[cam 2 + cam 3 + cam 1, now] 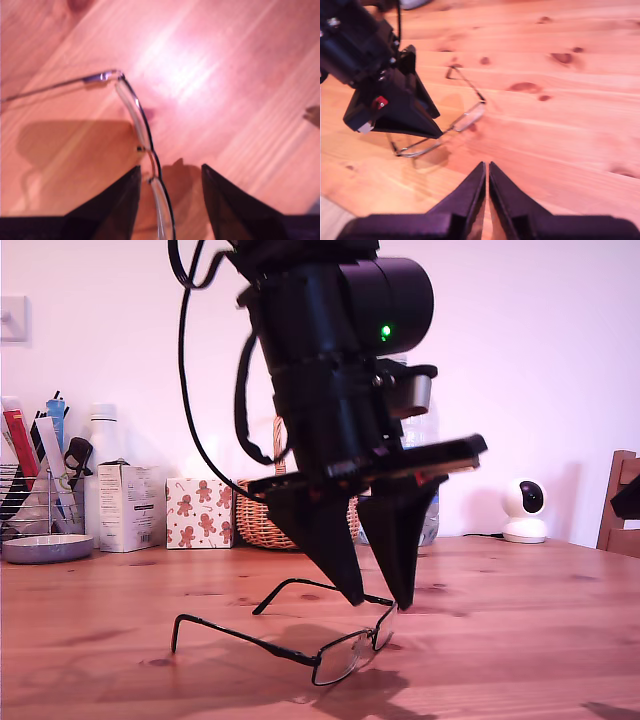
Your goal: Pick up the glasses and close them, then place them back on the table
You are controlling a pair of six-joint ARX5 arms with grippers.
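The glasses are sitting opened out on the table, toward the front of the exterior view and a little to that view's left of centre. Their lenses are facing the exterior view's right, and both slim black arms are reaching off toward that view's left. The nearer arm is running low over the wood to a bent tip, and the farther arm is lying behind it. In the first wrist view the glasses are showing a bright hinge where one arm joins the frame.

We are holding my first gripper tip-down over the frame, its jaws about half open. Along the first wrist view, the frame's front is running into the gap between the two dark fingers. We cannot tell whether either tip is touching the wire. In the second wrist view, the glasses are lying partly behind the first arm's body.

My second gripper is hanging above bare, knotted wood, apart from the glasses. Its jaws are drawn together with only a sliver between the tips, and nothing is in them.

Along the back of the table, in the exterior view, we are seeing a wicker basket, a gingerbread-print box, a white bottle, a pen holder and a small white camera.
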